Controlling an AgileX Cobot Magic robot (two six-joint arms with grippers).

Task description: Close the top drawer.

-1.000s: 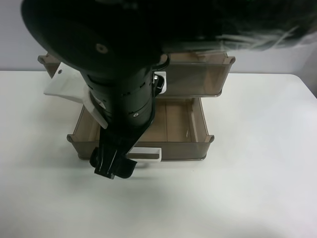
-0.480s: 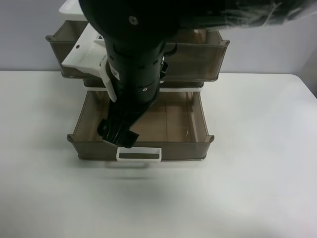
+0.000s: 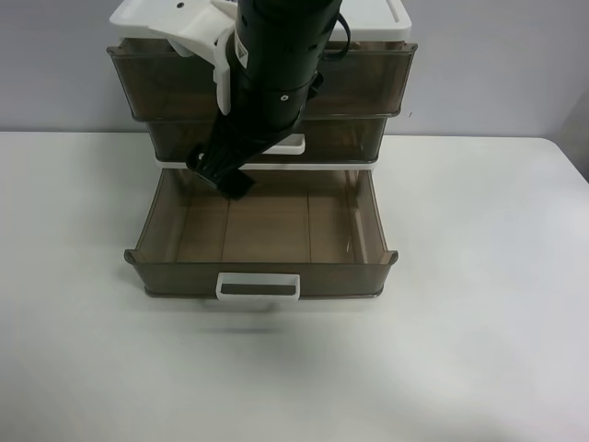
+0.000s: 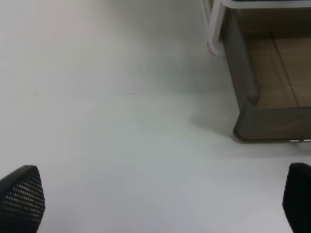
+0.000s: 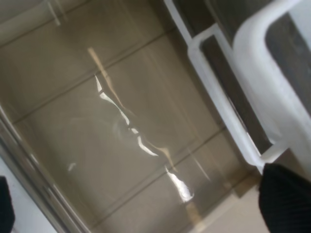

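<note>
The top drawer [image 3: 368, 78] is smoky brown and sits under the cabinet's white lid [image 3: 382, 20]. Its front stands close to the lid's front edge. My right arm covers its middle and its handle in the exterior high view. In the right wrist view a wide white loop handle [image 5: 265, 77] shows close by, with a narrower one [image 5: 218, 102] beside it. My right gripper [image 3: 221, 172] is open and empty. It hangs over the back of the open bottom drawer [image 3: 267, 226], just below the top drawer's front. My left gripper [image 4: 160, 199] is open over bare table.
The bottom drawer is pulled far out, with its white handle [image 3: 259, 287] toward the front; its floor fills the right wrist view [image 5: 121, 136] and its corner shows in the left wrist view [image 4: 252, 121]. The middle drawer [image 3: 350, 140] is nearly in. White table [image 3: 479, 304] surrounds the cabinet.
My right arm has moved from the bottom drawer's front back and up toward the cabinet. The top drawer has slid back under the white lid.
</note>
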